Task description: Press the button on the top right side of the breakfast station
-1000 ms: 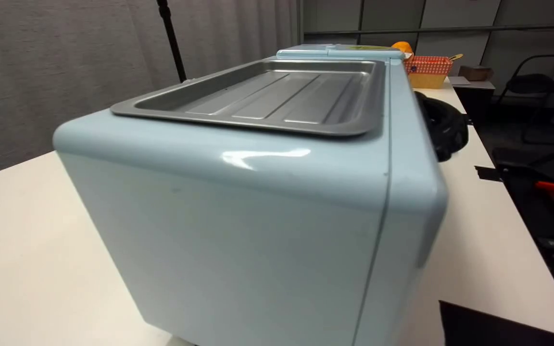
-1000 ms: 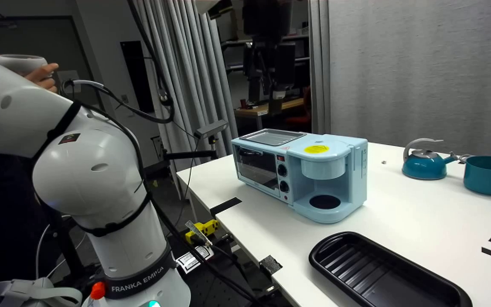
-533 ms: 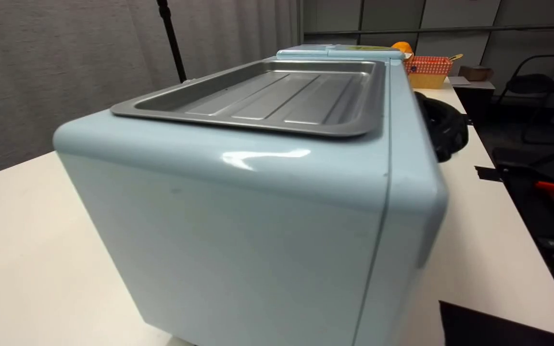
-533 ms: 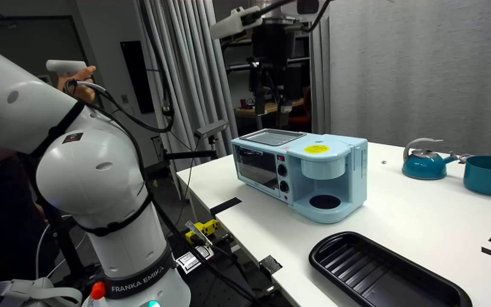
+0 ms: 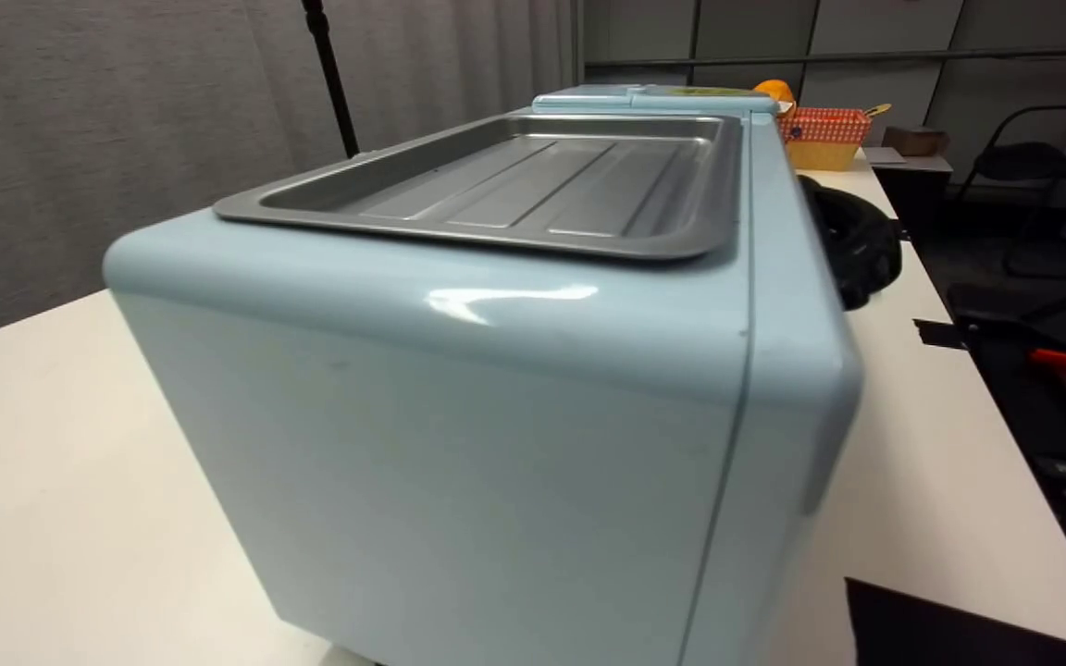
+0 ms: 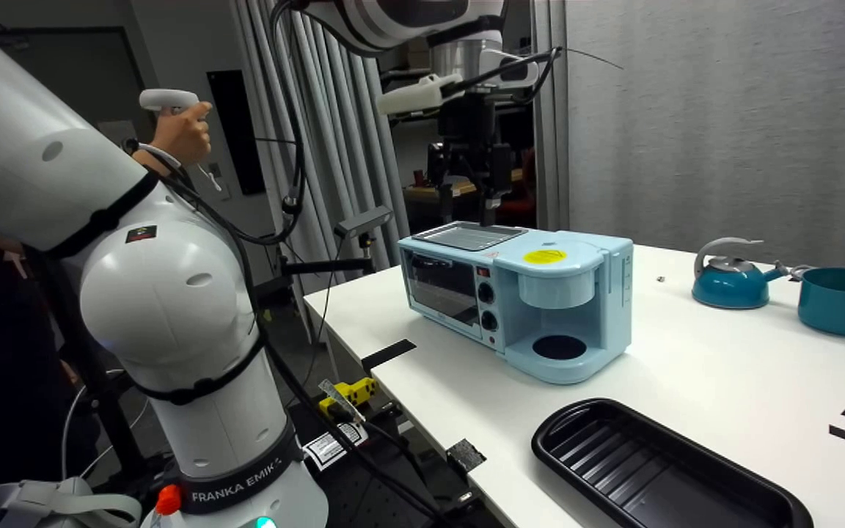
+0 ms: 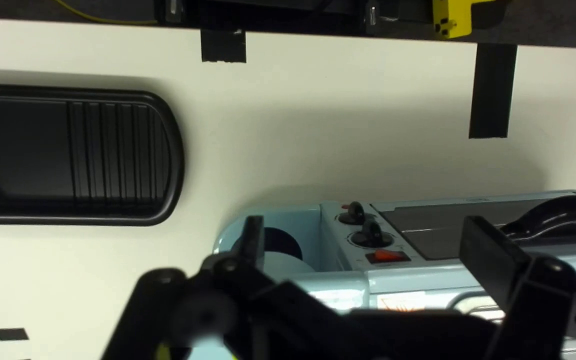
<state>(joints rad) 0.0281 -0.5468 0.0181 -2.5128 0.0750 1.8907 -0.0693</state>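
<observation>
The pincer (image 6: pixel 468 211) hangs, jaws spread, near the far edge of the breakfast station (image 6: pixel 508 293). The red switch (image 7: pixel 387 256) sits apart, on the near face.

Black band (image 6: pixel 240 477) low on white robot arm (image 6: pixel 166 304): "FRANKA EMIK", last letter unclear.

"What carries the things?"

"A white surface (image 6: pixel 708 378), with strips of black tape (image 7: pixel 493 92) reaching in from its edge."

"And what stands on it?"

"The pale blue breakfast station (image 6: pixel 514 302), upright. A black ridged pan (image 6: pixel 661 473) lies near it, set apart."

"And farther along?"

"A teal kettle (image 6: pixel 730 286) and a teal pot (image 6: pixel 842 304), side by side; whether they touch is unclear."
</observation>
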